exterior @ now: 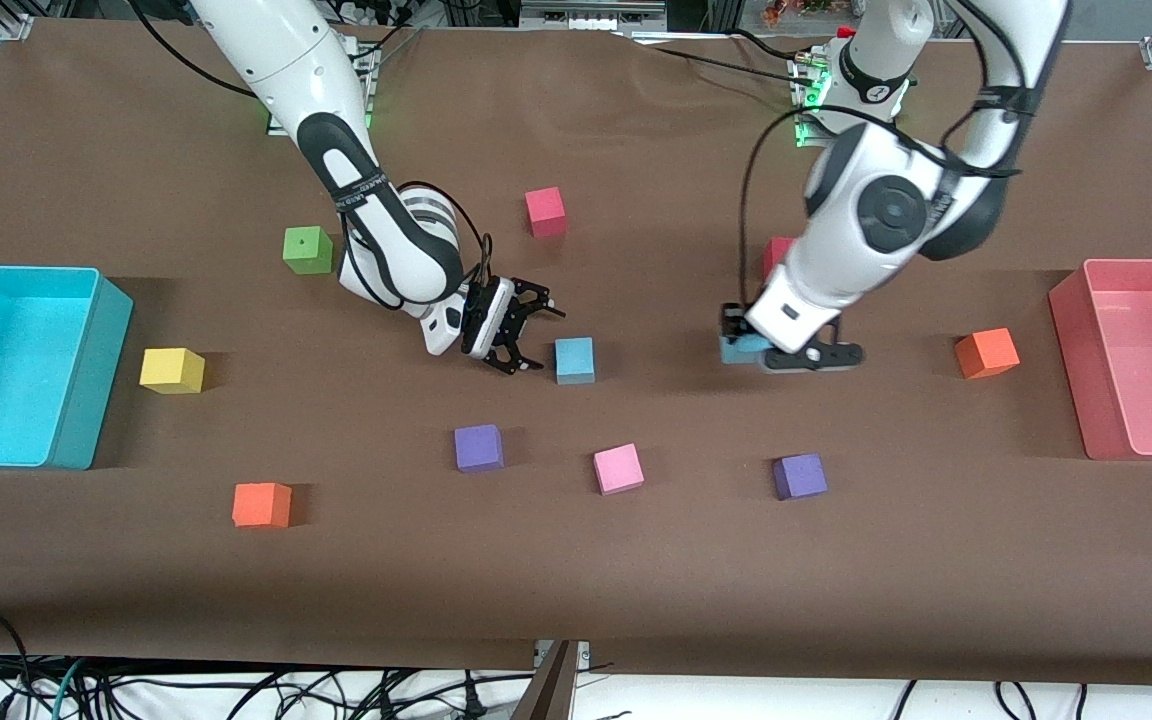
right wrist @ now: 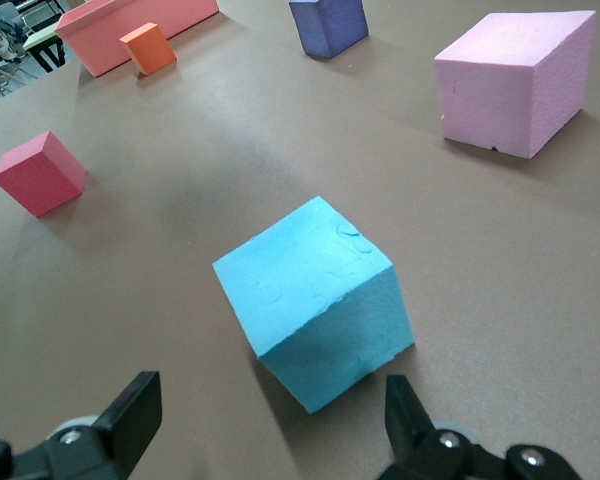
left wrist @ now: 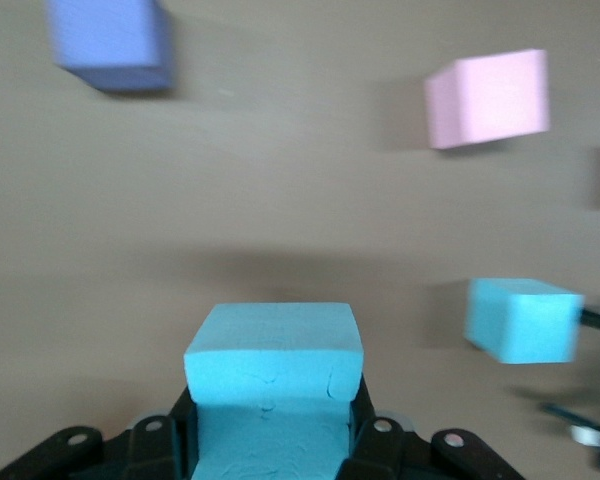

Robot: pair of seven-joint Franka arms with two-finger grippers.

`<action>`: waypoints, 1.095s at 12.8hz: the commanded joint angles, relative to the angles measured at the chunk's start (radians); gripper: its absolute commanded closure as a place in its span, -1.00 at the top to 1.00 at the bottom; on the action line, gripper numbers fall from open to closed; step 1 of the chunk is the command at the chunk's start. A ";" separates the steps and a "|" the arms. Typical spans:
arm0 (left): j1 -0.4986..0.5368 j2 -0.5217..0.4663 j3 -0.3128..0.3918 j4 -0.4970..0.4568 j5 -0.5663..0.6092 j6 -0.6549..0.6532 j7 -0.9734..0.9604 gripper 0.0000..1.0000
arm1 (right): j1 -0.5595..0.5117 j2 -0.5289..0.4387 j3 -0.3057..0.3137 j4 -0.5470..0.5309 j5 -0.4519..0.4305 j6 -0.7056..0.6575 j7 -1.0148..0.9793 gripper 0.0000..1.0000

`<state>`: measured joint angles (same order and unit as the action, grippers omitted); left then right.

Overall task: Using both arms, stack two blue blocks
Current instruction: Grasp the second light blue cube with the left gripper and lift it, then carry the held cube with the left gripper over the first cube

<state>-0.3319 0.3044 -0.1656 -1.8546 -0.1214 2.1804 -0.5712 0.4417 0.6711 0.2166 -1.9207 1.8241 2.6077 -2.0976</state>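
Nearest the front camera we see an orange cube (exterior: 261, 504) toward the right arm's end of the table, then a pink cube (exterior: 618, 468) flanked by two purple cubes (exterior: 478, 447) (exterior: 800, 476). A little farther from the camera sits a yellow cube (exterior: 172, 370) beside the turquoise bin (exterior: 86, 370), and at the left arm's end a second orange cube (exterior: 986, 352) lies near the pink bin (exterior: 1076, 340).

In the middle band we find the task's own things. One blue block (exterior: 574, 360) rests on the brown table (exterior: 576, 580), standing free. The right gripper (exterior: 524, 335) hangs low just beside it, on the side toward the right arm's end, with its fingers spread wide and holding nothing; in the right wrist view we see that block (right wrist: 320, 300) lying apart from the two black fingertips (right wrist: 130, 410).

The second blue block (exterior: 739, 348) is toward the left arm's end of the table. The left gripper (exterior: 751, 345) is clamped on it, and in the left wrist view we see the block (left wrist: 273, 400) pinched between the black fingers (left wrist: 365, 440), with the free block (left wrist: 523, 318) off to one side. The held block is clear of the table.

Farther from the camera we see a green cube (exterior: 307, 249), a red cube (exterior: 545, 211), and another red cube (exterior: 776, 255) partly hidden by the left arm.
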 commanded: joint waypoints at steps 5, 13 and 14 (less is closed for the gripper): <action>-0.249 0.329 0.009 0.392 0.055 -0.050 -0.379 -1.00 | 0.009 0.015 0.000 0.019 0.024 0.015 -0.032 0.98; -0.318 0.462 0.024 0.508 0.105 -0.031 -0.492 -1.00 | 0.009 0.016 0.000 0.022 0.026 0.014 -0.032 0.98; -0.325 0.467 0.034 0.508 0.105 -0.025 -0.492 -1.00 | 0.009 0.016 -0.002 0.022 0.026 0.014 -0.032 0.98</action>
<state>-0.6260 0.7320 -0.1574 -1.3997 -0.0396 2.1698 -1.0338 0.4438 0.6742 0.2165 -1.9198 1.8243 2.6080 -2.1010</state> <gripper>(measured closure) 0.432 0.009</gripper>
